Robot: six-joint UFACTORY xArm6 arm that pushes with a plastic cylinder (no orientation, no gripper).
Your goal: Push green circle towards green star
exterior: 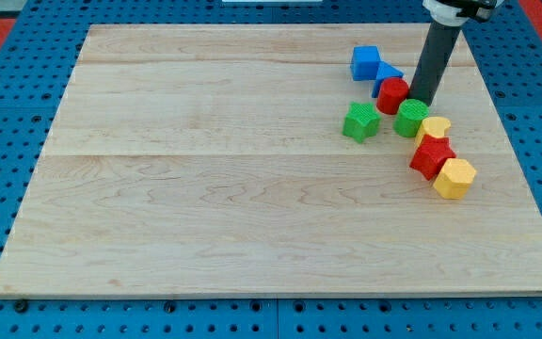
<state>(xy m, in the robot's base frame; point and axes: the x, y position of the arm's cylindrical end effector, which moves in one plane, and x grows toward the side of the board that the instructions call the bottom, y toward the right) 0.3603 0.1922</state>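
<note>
So here's my setup right now: a light wooden board (pixel 252 188) sitting on a blue pegboard base (pixel 7 113), with all the little blocks bunched up toward the view's upper right. I've got no claw at all, so there's nothing to call wide or narrow, just a straight dark rod, and my tip (pixel 422 102) is down at the board right at the top edge of the green circle block (pixel 409 118), looks like touching it or very nearly. The green star block (pixel 360 121) sits just to the view's left of the circle, with a small gap between them. Tucked against the circle's upper left is a red round-ish block (pixel 392 95), and behind that a blue block (pixel 385 74) whose shape I can't really make out, plus a blue cube (pixel 365 62) a bit further up. On the circle's right there's a chain running down: a yellow block (pixel 435 127), then a red block (pixel 431 156), then a yellow hexagon-looking block (pixel 454 178), each touching the next.
</note>
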